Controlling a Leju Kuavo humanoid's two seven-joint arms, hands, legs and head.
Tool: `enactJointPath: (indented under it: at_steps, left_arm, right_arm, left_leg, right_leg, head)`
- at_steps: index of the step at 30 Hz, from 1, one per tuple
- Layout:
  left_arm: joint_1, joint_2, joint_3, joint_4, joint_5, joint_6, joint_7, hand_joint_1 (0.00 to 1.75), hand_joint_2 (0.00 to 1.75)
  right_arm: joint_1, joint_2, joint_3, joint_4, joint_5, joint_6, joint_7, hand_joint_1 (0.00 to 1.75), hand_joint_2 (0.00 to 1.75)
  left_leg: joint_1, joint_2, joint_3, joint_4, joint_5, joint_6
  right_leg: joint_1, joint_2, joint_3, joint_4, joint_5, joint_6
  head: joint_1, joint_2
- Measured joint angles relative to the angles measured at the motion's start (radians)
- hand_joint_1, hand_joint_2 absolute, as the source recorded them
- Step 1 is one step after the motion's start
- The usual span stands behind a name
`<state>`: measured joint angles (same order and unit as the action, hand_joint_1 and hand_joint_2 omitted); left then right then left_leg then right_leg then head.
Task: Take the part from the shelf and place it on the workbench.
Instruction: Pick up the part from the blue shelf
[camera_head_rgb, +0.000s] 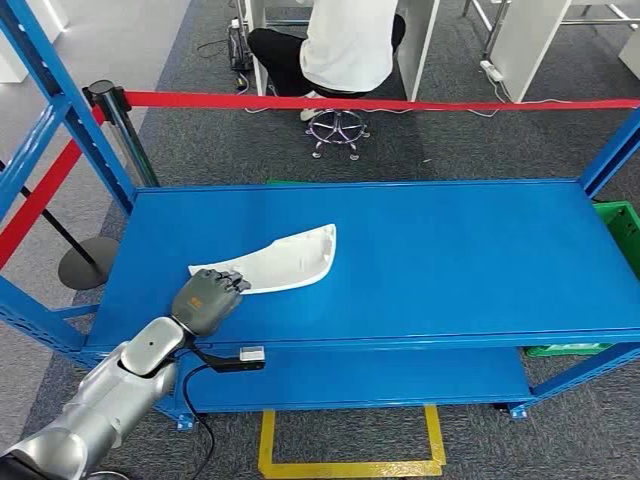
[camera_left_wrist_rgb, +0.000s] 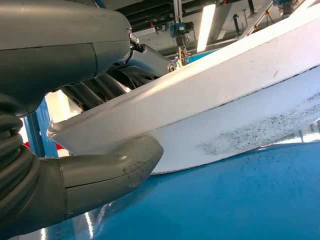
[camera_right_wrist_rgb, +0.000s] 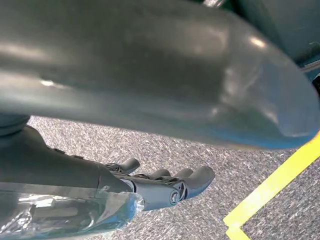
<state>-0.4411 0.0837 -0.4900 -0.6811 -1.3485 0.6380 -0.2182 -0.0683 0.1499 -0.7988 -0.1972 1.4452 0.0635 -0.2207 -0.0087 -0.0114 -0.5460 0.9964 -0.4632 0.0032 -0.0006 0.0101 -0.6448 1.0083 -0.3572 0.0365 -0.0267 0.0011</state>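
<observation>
The white curved part (camera_head_rgb: 290, 258) lies on the blue shelf (camera_head_rgb: 453, 260), left of its middle. My left hand (camera_head_rgb: 207, 297) grips the part's narrow near end at the shelf's front left. In the left wrist view the thick thumb (camera_left_wrist_rgb: 113, 170) sits under the part (camera_left_wrist_rgb: 234, 90) and the darker fingers (camera_left_wrist_rgb: 109, 87) lie over its upper face. The rest of the part still rests on the shelf surface (camera_left_wrist_rgb: 226, 200). My right hand (camera_right_wrist_rgb: 166, 185) hangs over grey carpet, fingers stretched out, holding nothing.
Blue shelf posts rise at the left (camera_head_rgb: 68, 110) and the far right. A red barrier tape (camera_head_rgb: 377, 103) runs behind the shelf, with a person on a stool (camera_head_rgb: 347, 40) beyond it. A green crate (camera_head_rgb: 623, 225) stands at the right. Yellow floor tape (camera_head_rgb: 347, 465) marks the carpet.
</observation>
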Motion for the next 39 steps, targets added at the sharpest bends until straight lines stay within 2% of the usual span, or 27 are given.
enactJointPath:
  at_steps: [3,9,12,15,19,20,21,24,25,26,27,28,30,31,32,34,35,37,39]
  left_arm:
    - [0.017,0.001,0.0,-0.032,0.019,-0.005,-0.004,1.75,1.75]
    - [0.09,-0.007,-0.027,-0.188,0.036,-0.053,-0.025,1.75,1.75]
    - [0.086,-0.062,-0.066,-0.231,0.021,-0.07,-0.018,1.75,1.75]
    - [0.042,-0.136,-0.123,-0.245,0.003,-0.082,0.004,1.75,1.75]
    - [-0.013,-0.191,-0.176,-0.256,-0.001,-0.098,0.027,1.75,1.75]
    - [-0.021,-0.2,-0.182,-0.259,0.001,-0.1,0.029,1.75,1.75]
    - [-0.028,-0.207,-0.188,-0.262,0.001,-0.101,0.029,1.75,1.75]
    - [-0.035,-0.217,-0.201,-0.264,0.003,-0.101,0.029,1.75,1.75]
    - [-0.034,-0.218,-0.204,-0.264,0.003,-0.101,0.029,1.75,1.75]
    - [-0.034,-0.218,-0.208,-0.264,0.003,-0.101,0.029,1.75,1.75]
    - [-0.034,-0.219,-0.21,-0.264,0.003,-0.101,0.029,1.75,1.75]
    - [-0.036,-0.219,-0.212,-0.264,0.003,-0.102,0.029,1.75,1.75]
    - [-0.041,-0.22,-0.216,-0.264,0.003,-0.105,0.03,1.75,1.75]
    - [-0.045,-0.22,-0.219,-0.264,0.002,-0.107,0.031,1.75,1.75]
    - [-0.049,-0.22,-0.222,-0.264,0.002,-0.109,0.033,1.75,1.75]
    - [-0.053,-0.22,-0.228,-0.264,0.0,-0.113,0.039,1.75,1.75]
    - [-0.054,-0.221,-0.23,-0.264,-0.002,-0.115,0.043,1.75,1.75]
    - [-0.056,-0.224,-0.235,-0.264,-0.003,-0.118,0.049,1.75,1.75]
    - [-0.058,-0.226,-0.241,-0.264,-0.004,-0.12,0.051,1.75,1.75]
  right_arm:
    - [0.001,0.0,0.0,0.0,-0.007,-0.001,-0.001,0.0,0.0]
    - [0.005,-0.007,-0.012,0.0,-0.051,-0.002,-0.003,0.0,0.0]
    - [0.007,-0.018,-0.049,0.0,-0.12,-0.002,-0.011,0.0,0.0]
    - [0.006,-0.034,-0.099,0.0,-0.169,-0.001,-0.018,0.0,0.0]
    - [0.01,-0.051,-0.144,0.0,-0.192,-0.001,-0.026,0.0,0.0]
    - [0.012,-0.054,-0.151,0.0,-0.194,-0.001,-0.027,0.0,0.0]
    - [0.012,-0.056,-0.157,0.0,-0.195,-0.001,-0.028,0.0,0.0]
    - [0.014,-0.06,-0.169,0.0,-0.196,-0.001,-0.029,0.0,0.0]
    - [0.015,-0.061,-0.173,0.0,-0.196,-0.001,-0.029,0.0,0.0]
    - [0.016,-0.063,-0.175,0.0,-0.196,-0.001,-0.029,0.0,0.0]
    - [0.016,-0.066,-0.176,0.0,-0.197,-0.002,-0.031,0.0,0.0]
    - [0.016,-0.068,-0.177,0.0,-0.197,-0.004,-0.034,0.0,0.0]
    - [0.012,-0.07,-0.179,0.0,-0.198,-0.016,-0.045,0.0,0.0]
    - [0.01,-0.071,-0.181,0.0,-0.197,-0.025,-0.051,0.0,0.0]
    - [0.008,-0.071,-0.182,0.0,-0.196,-0.033,-0.055,0.0,0.0]
    - [0.006,-0.071,-0.185,0.0,-0.195,-0.046,-0.058,0.0,0.0]
    - [0.006,-0.072,-0.186,0.0,-0.195,-0.05,-0.058,0.0,0.0]
    - [0.005,-0.075,-0.19,-0.001,-0.195,-0.053,-0.057,0.0,0.0]
    - [0.005,-0.078,-0.192,-0.001,-0.196,-0.052,-0.057,0.0,0.0]
  left_leg:
    - [0.0,0.0,0.0,0.0,0.0,0.0]
    - [-0.001,0.0,-0.004,0.001,-0.001,0.001]
    - [-0.005,-0.001,-0.009,0.004,0.0,0.006]
    - [-0.01,-0.001,-0.017,0.007,0.001,0.013]
    - [-0.013,0.002,-0.016,0.001,0.009,0.028]
    - [-0.01,0.004,-0.015,-0.004,0.014,0.033]
    - [-0.006,0.005,-0.013,-0.009,0.02,0.038]
    - [-0.003,0.007,-0.014,-0.012,0.023,0.042]
    - [-0.002,0.007,-0.014,-0.011,0.024,0.041]
    - [-0.001,0.007,-0.015,-0.01,0.024,0.039]
    - [0.001,0.007,-0.015,-0.008,0.024,0.036]
    - [0.003,0.007,-0.015,-0.006,0.023,0.032]
    - [0.004,0.006,-0.018,-0.002,0.017,0.018]
    - [0.003,0.006,-0.02,0.001,0.015,0.01]
    - [0.001,0.005,-0.021,0.002,0.015,0.003]
    - [0.001,0.005,-0.023,0.005,0.015,-0.008]
    - [0.002,0.005,-0.027,0.013,0.006,-0.014]
    - [0.004,0.005,-0.058,0.085,-0.047,-0.024]
    - [0.005,0.005,-0.117,0.217,-0.115,-0.029]
  right_leg:
    - [0.0,0.0,-0.001,0.0,0.0,0.0]
    - [0.0,0.0,-0.005,-0.001,0.0,0.001]
    - [-0.005,-0.001,-0.008,-0.003,0.003,0.008]
    - [-0.011,-0.001,-0.012,-0.003,0.008,0.015]
    - [-0.016,0.003,-0.013,-0.006,0.012,0.028]
    - [-0.016,0.002,-0.02,0.006,0.0,0.031]
    - [-0.015,0.002,-0.034,0.038,-0.024,0.033]
    - [-0.017,-0.001,-0.108,0.226,-0.124,0.041]
    - [-0.018,-0.001,-0.121,0.268,-0.137,0.043]
    - [-0.019,-0.002,-0.116,0.272,-0.132,0.045]
    - [-0.021,-0.003,-0.091,0.236,-0.11,0.048]
    - [-0.023,-0.004,-0.052,0.172,-0.083,0.05]
    - [-0.023,-0.003,0.021,0.057,-0.056,0.051]
    - [-0.022,-0.002,0.039,0.028,-0.056,0.045]
    - [-0.02,0.001,0.042,0.022,-0.062,0.037]
    - [-0.021,0.005,0.036,0.019,-0.06,0.017]
    - [-0.022,0.006,0.034,0.019,-0.058,0.01]
    - [-0.024,0.01,0.032,0.016,-0.053,0.0]
    - [-0.023,0.015,0.025,0.016,-0.049,-0.005]
  head:
    - [0.0,0.0]
    - [0.0,0.0]
    - [0.0,0.0]
    - [0.0,0.0]
    - [0.0,0.0]
    - [0.0,0.0]
    - [0.001,0.0]
    - [0.004,0.0]
    - [0.004,0.0]
    - [0.004,0.0]
    - [0.004,0.0]
    - [0.004,0.0]
    - [0.005,0.0]
    - [0.005,0.0]
    - [0.005,0.0]
    - [0.005,0.0]
    - [0.004,0.0]
    - [0.003,0.0]
    - [0.002,0.0]
